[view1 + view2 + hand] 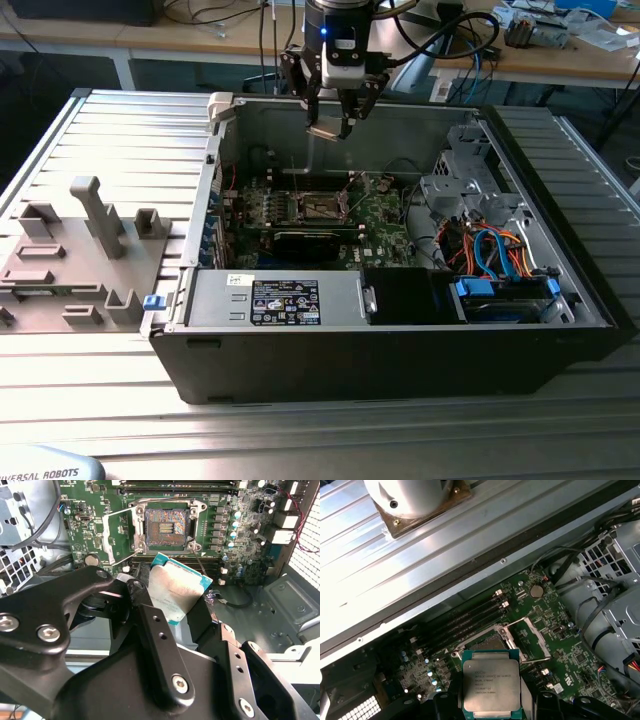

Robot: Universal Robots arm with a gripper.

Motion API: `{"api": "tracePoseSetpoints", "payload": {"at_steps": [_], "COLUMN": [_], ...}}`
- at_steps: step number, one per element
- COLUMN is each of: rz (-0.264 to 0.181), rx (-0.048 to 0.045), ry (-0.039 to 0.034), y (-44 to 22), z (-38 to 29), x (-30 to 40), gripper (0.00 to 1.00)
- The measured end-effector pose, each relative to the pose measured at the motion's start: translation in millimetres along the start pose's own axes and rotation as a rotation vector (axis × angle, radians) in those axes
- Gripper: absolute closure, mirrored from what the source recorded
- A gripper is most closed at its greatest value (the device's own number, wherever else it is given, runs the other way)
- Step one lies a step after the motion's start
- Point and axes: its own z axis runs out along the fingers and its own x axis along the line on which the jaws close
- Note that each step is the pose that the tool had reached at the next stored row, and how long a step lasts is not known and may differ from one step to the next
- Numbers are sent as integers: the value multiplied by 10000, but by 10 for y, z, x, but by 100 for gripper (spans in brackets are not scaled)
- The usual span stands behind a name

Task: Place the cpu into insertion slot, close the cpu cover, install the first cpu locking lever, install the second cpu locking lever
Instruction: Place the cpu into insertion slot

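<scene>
My gripper (330, 128) hangs high above the open computer case, shut on the cpu (326, 131), a thin square silvery plate with a green-blue edge. In both wrist views the cpu (176, 592) (491, 687) sits between the black fingers (155, 630). Well below it on the green motherboard lies the insertion slot (166, 526) (318, 206), a dark square socket with a metal rim. Its cover frame (121, 532) (527, 637) stands swung open beside the socket. The socket (482, 641) is partly hidden behind the cpu in the first wrist view.
The black case (400, 360) lies open on a ribbed metal table (120, 130). A power supply (280, 300) and drive bay with blue and orange cables (495, 250) fill the near side. A grey fixture block (70, 250) stands on the exterior view's left. Long black memory slots (465, 617) run beside the socket.
</scene>
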Motion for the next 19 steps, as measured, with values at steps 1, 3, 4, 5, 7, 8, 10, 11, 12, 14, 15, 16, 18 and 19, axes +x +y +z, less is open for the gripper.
{"api": "tracePoseSetpoints", "payload": {"at_steps": [1, 3, 4, 5, 7, 8, 10, 11, 12, 14, 15, 16, 18, 19], "rz": [6, 19, 26, 31, 44, 49, 62, 68, 73, 84, 88, 96, 106, 110], "rx": [0, 0, 1, 0, -1, 0, -1, -1, -1, -1, -1, -1, -1, -2], "ry": [0, -2, -3, -3, -3, -4, -5, -5, -7, -7, -7, -8, -9, -9], "y": [0, 0, 0, 0, 0, 0, 0, 0, 0, 0, 0, 0, 0, -1], "z": [0, 1, 1, 1, 2, 2, 3, 3, 4, 4, 5, 5, 6, 6], "x": [0, 0, 0, 0, 0, 0, 0, 0, 0, 0, 0, 0, 0, 0], "gripper": [46, 46, 46, 46, 46, 46, 46, 46, 46, 46, 46, 46, 46, 46]}}
